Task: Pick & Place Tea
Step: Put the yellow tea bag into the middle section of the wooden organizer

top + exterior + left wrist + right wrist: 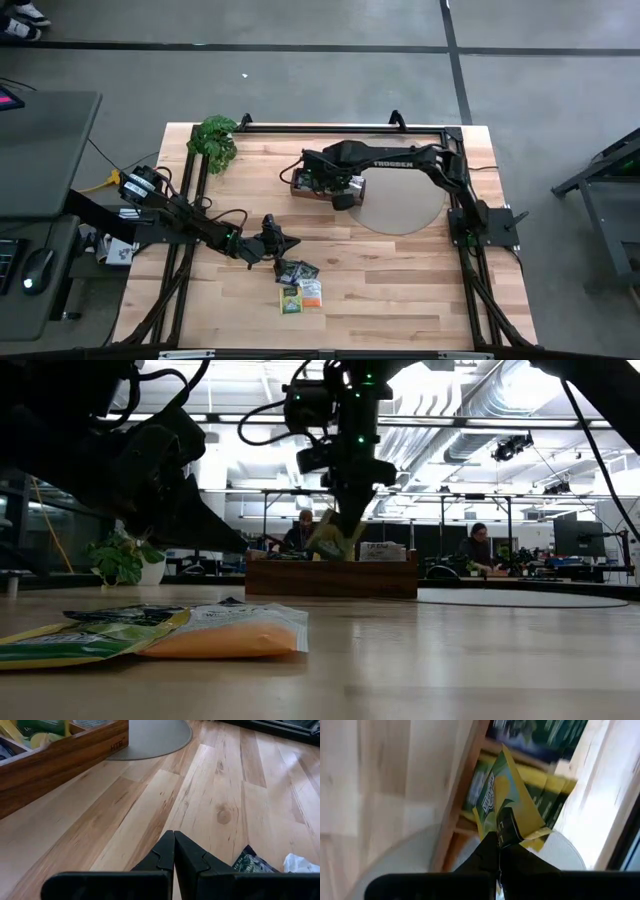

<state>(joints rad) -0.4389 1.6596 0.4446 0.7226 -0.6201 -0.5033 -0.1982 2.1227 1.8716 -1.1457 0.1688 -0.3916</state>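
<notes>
A few tea sachets [298, 283], dark green, yellow-green and orange-white, lie flat on the table near its near edge; the low view shows them close up [160, 635]. The brown wooden tray [300, 188] sits mid-table with more sachets inside [555, 790]. My right gripper [322, 183] hangs over the tray, shut on a yellow-green sachet [505, 800]. My left gripper [290, 243] is shut and empty, just behind the loose sachets; its wrist view shows a dark sachet [252, 865] beside the fingers. My right gripper pinches the yellow-green sachet between its two fingers at one edge [506, 827], coming from above and pointing down. The sachet hangs tilted below the fingers [330, 540], its lower part at the tray's top rim; whether it touches the sachets inside, I cannot tell.
A leafy green plant [215, 140] stands at the table's far left corner. A grey round mat [400, 205] lies right of the tray. Bare wood stretches between the tray and the loose sachets. People sit at desks in the room beyond the table.
</notes>
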